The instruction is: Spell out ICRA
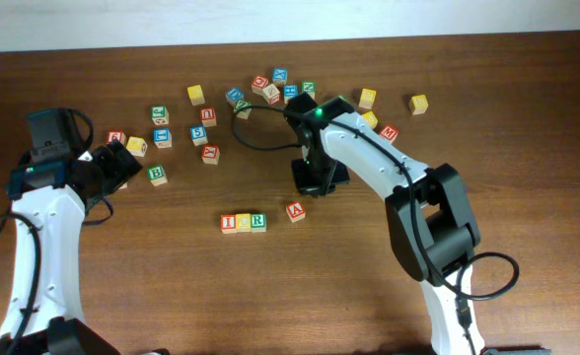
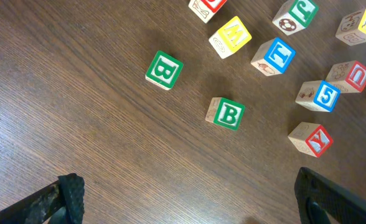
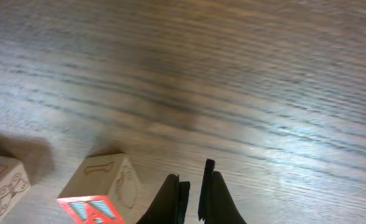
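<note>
Left fingers (image 2: 68, 196): spread wide with nothing between them, at the left of the tabletop (image 1: 122, 281), well apart from the letter row.
B cubes: two green ones (image 2: 164, 70) (image 2: 226, 114) lie apart from each other, just beyond the left fingers.
I (image 1: 229, 222): red, left end of a short row near the middle, touching C.
C (image 1: 243, 222): yellow, middle of the row, between I and R.
R (image 1: 257, 221): green, right end of the row, touching C.
A (image 1: 295, 211): red, right of R across a gap, turned out of line and a little farther back than the row.
Right fingers (image 3: 217, 199): together, clamped on nothing. They are low over the wood just right of A and slightly beyond it. They do not touch its side.
Loose cubes (image 1: 270, 89): scattered across the far part of the tabletop.
</note>
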Robot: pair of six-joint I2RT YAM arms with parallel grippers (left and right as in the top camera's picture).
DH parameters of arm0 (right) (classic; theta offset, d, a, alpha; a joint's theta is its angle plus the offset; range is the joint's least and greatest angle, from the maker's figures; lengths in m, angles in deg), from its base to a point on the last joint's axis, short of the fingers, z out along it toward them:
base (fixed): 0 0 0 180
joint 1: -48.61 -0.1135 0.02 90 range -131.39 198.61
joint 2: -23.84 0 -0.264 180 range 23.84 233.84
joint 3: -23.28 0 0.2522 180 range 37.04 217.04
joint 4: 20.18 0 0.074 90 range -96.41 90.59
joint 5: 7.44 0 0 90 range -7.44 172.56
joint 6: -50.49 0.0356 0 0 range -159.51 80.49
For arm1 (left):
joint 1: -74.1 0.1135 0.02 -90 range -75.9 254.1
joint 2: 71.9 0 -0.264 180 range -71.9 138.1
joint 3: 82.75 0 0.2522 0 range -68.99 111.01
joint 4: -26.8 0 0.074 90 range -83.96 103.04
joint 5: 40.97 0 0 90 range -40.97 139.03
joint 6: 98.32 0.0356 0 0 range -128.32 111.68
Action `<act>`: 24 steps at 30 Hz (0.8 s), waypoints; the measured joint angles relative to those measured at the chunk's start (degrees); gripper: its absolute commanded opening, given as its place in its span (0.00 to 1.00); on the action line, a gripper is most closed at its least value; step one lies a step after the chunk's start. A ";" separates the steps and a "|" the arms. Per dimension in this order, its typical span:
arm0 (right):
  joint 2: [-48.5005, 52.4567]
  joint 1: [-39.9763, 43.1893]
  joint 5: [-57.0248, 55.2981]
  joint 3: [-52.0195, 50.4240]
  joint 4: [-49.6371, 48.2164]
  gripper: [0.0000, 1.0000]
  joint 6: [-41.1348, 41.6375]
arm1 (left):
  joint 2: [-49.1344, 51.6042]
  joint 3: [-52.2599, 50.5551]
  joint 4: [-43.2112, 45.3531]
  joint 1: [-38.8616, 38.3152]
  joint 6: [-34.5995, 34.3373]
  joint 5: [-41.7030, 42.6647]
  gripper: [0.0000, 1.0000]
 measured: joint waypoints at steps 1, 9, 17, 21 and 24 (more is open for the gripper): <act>0.00 -0.42 0.15 0.00 0.00 0.04 -0.04 | 0.00 0.00 0.00 0.00 0.00 0.00 0.99; 0.00 -1.36 0.35 0.00 0.00 0.04 -0.02 | 0.00 0.00 0.00 0.00 -0.02 0.00 0.99; 0.00 -1.36 -1.03 0.00 -0.46 0.04 -0.26 | 0.00 0.00 0.00 0.00 0.00 0.00 0.99; 0.00 -1.36 -1.66 0.00 -0.46 0.04 -0.28 | 0.00 0.00 0.00 0.00 -0.02 0.00 0.99; 0.00 -1.36 -1.88 0.00 -0.46 0.04 -0.28 | 0.00 0.00 0.00 0.00 -0.02 0.00 0.99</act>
